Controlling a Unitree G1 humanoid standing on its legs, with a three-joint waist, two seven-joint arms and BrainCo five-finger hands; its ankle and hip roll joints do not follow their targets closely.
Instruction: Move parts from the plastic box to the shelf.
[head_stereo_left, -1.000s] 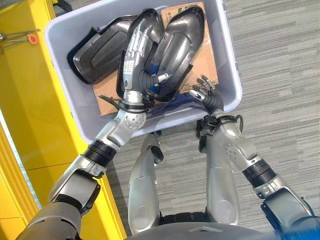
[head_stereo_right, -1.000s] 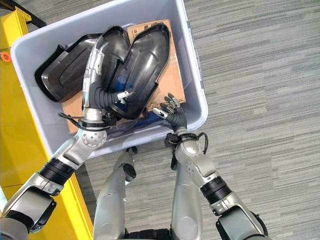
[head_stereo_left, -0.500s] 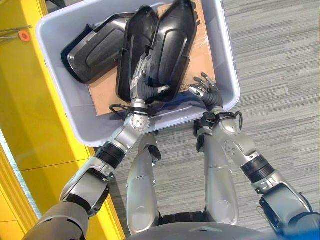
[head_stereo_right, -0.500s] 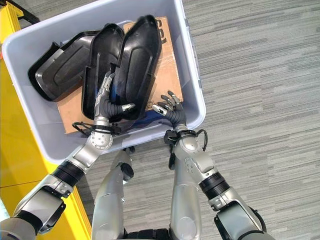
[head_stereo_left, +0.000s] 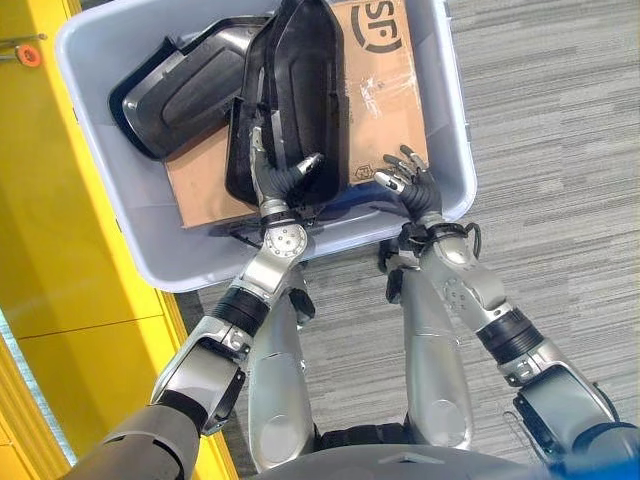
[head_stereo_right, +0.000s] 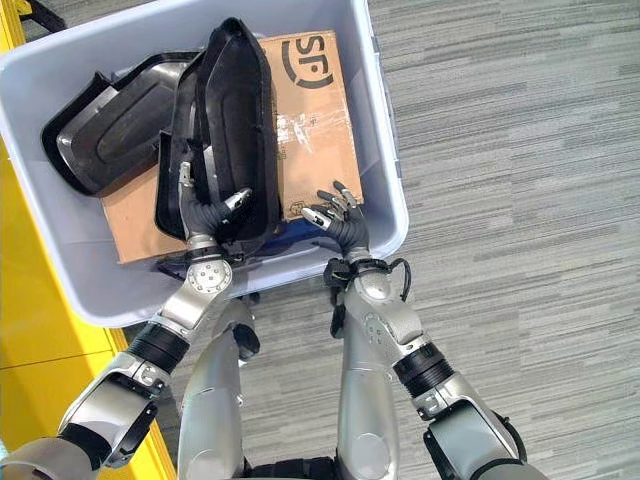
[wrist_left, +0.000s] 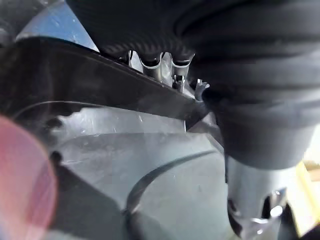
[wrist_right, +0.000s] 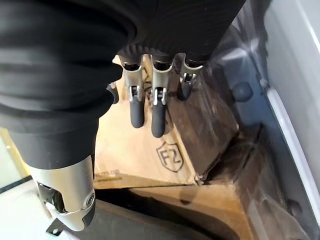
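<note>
Your left hand (head_stereo_left: 278, 178) has swung the black part (head_stereo_left: 300, 90) to the left, uncovering more of the cardboard sheet (head_stereo_left: 385, 100) beside it.

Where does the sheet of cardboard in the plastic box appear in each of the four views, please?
Left eye view: cardboard sheet, upper centre, on the plastic box floor.
Right eye view: upper centre.
Left wrist view: cannot tell; the black part covers it.
Right wrist view: under the right hand.
Shared landmark: the box's near wall.
</note>
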